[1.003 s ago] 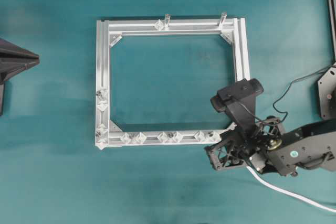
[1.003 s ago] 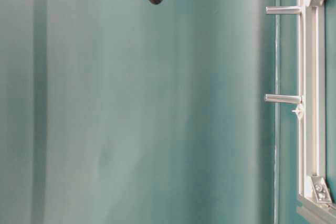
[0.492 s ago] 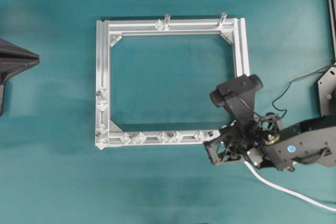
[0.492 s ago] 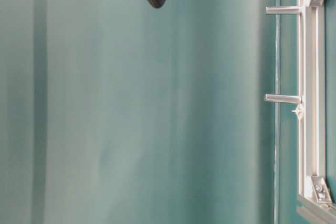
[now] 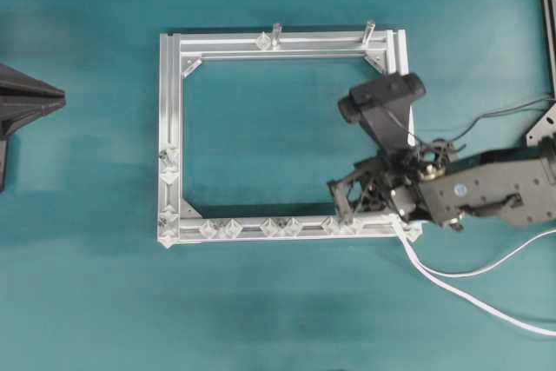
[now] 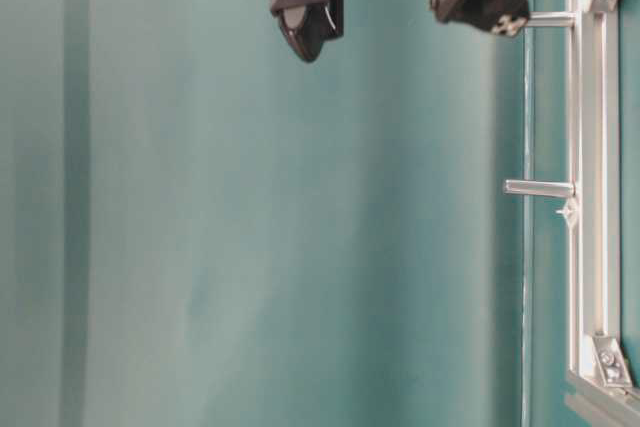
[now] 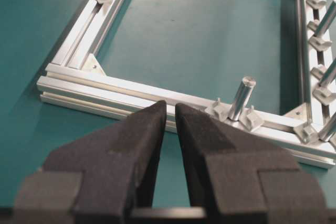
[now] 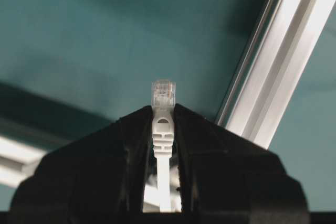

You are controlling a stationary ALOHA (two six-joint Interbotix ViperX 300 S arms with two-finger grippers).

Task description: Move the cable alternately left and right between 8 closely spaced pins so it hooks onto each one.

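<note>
Right wrist view: right hand (image 8: pixel 163 129) clenched on cable (image 8: pixel 163 145) behind plug, tip protruding for threading pins (image 5: pixel 278 227); left hand (image 7: pixel 170 129) empty.

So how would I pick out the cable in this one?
Start at the silver frame on the teal table and go to its lower right corner, where the right gripper sits. The cable trails off to the right; it is the only white cord, with a clear plug pinched in the jaws.
</note>
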